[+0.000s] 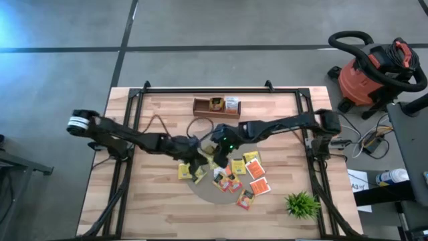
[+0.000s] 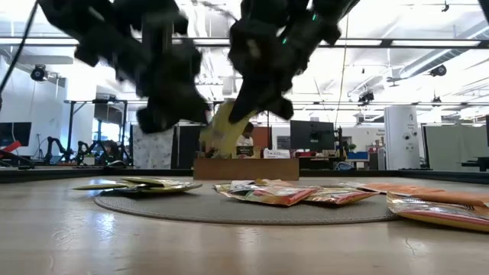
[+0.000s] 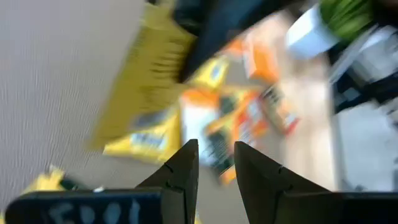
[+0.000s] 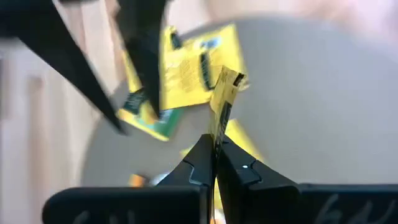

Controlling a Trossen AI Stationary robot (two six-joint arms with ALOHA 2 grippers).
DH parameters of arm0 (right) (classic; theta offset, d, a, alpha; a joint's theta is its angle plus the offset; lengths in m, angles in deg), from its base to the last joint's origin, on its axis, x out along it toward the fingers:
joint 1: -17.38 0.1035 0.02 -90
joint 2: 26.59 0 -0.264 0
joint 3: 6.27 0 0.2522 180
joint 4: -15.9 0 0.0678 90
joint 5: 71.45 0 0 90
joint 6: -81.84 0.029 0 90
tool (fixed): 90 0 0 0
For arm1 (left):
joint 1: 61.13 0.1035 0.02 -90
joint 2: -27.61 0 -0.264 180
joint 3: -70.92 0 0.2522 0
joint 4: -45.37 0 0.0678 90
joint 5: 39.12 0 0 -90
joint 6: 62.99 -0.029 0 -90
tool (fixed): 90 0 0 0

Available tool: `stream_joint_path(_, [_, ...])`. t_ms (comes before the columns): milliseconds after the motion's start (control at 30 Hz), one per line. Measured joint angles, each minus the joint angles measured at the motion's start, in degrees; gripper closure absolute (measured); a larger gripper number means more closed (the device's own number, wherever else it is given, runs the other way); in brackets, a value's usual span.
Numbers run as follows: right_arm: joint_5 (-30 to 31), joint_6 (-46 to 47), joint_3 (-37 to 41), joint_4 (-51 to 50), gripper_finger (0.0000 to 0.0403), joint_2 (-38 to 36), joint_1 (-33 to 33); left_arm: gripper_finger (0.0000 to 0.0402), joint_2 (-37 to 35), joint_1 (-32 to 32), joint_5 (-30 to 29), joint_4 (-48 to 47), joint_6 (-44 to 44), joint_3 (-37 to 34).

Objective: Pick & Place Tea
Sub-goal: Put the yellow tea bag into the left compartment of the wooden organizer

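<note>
Your right claw (image 4: pixel 215 144) is clamped edge-on upon one yellow tea packet (image 4: pixel 222 102), lifted above the mat (image 4: pixel 311 112). Your left claw (image 3: pixel 216 163), just beside it, stands narrowly parted, holding nothing. Remaining packets (image 2: pixel 283 192) lie below both.

You see yellow and orange-red tea packets (image 1: pixel 242 175) lying flat mid-tabletop toward its right edge; one yellow packet (image 2: pixel 223 127) hangs lifted, tilted.

The table (image 1: pixel 167 207) is seen whole from straight above in the high view, with floor around it. In the low view, the mat (image 2: pixel 229 208) is looked across level from the tabletop, close by, into the room behind. The same mat and packets (image 1: pixel 249 175) are shared by both views. Each wrist view is taken close above the packets, past that arm's own fingers (image 3: pixel 180 180), and the other arm is caught in each
</note>
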Motion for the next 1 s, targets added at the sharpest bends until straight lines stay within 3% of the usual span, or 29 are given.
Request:
stream_joint_path(200, [14.82, -23.94, -1.51, -11.81, 0.0394, -9.95, 1.06, 0.0303, -13.41, 1.45, -4.84, -0.03, -0.46, 0.00])
stream_joint_path(333, [25.94, -35.76, -3.21, -17.28, 0.0394, -14.00, 2.35, 0.0303, -20.12, 5.73, -5.02, -0.08, 5.04, 0.00])
stream_joint_path(467, [40.73, -50.42, -5.39, -17.65, 0.0394, -16.23, 5.98, 0.0303, -23.08, 10.61, -4.88, 0.36, 14.13, 0.00])
stream_joint_path(567, [49.57, -62.59, -7.48, -17.33, 0.0394, -16.38, 8.51, 0.0303, -23.12, 13.13, -1.52, 1.52, 18.88, 0.00])
stream_joint_path(800, [53.82, -75.57, -10.07, -15.58, 0.0394, -16.40, 11.17, 0.0303, -20.72, 15.73, 6.27, 15.94, 22.24, 0.05])
stream_joint_path(1000, [56.82, -81.48, -10.07, -15.34, 0.0394, -16.40, 13.01, 0.0303, -19.80, 16.81, 6.58, 16.32, 23.22, 1.24])
